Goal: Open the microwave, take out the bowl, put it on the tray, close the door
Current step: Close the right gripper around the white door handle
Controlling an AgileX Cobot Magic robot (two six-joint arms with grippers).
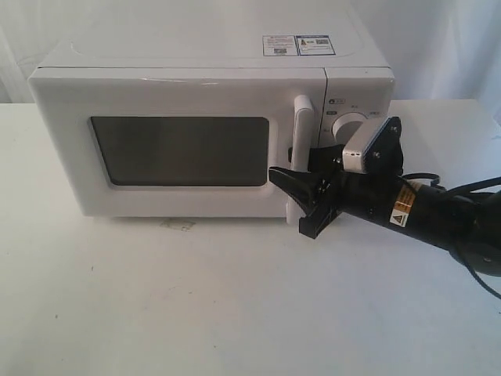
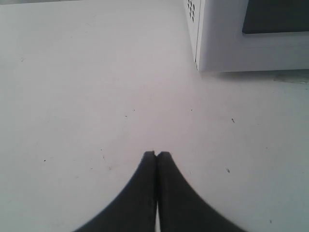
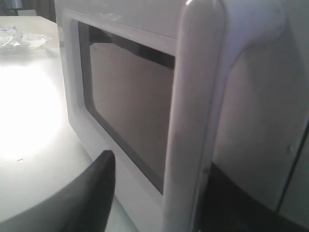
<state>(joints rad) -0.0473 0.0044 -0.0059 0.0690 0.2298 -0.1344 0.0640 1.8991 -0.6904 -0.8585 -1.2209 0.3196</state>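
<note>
The left claw (image 2: 157,153) is hanging pinched shut over the desk (image 2: 72,72), well away from the microwave (image 1: 203,86)'s corner. The door (image 1: 180,200) is sitting closed. The right claw (image 1: 293,200) is straddling the handle (image 1: 303,133), jaws apart, with one finger (image 3: 99,188) standing clear of it.

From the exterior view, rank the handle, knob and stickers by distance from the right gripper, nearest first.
1. Handle, between the right gripper's jaws.
2. Knob, just right of the handle.
3. Stickers, up on the microwave's top.
</note>
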